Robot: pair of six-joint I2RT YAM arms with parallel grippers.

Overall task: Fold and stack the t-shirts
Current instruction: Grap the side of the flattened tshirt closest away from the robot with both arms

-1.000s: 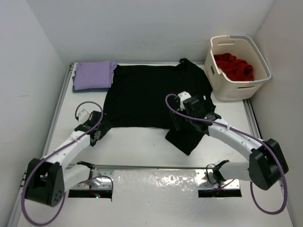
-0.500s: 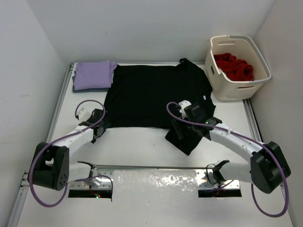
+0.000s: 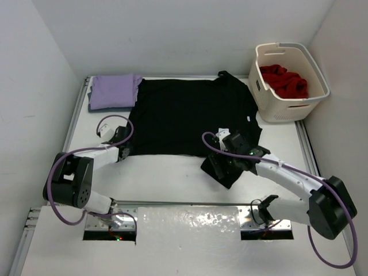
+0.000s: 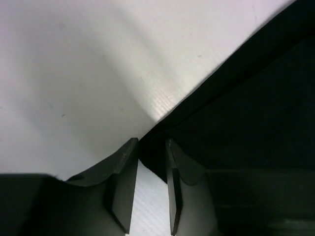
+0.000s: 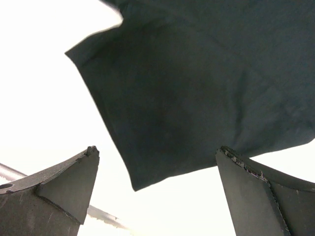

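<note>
From above, the black cloth t-shirt (image 3: 190, 115) lies spread flat on the white bench (image 3: 172, 178). The left hand (image 3: 122, 150) is at its near left corner, and the right hand (image 3: 225, 164) is over the black flap at its near right.

A second ago the left hand was a little farther from this corner, with its fingers wide apart. The right hand is now slightly nearer to the arm bases, and the shirt has not moved.

In the left wrist view, the fingers (image 4: 125, 187) stand close together with the shirt's corner between their tips. I cannot tell if they already press it.

In the right wrist view, the right hand is wide open above the flap and holds nothing.
</note>
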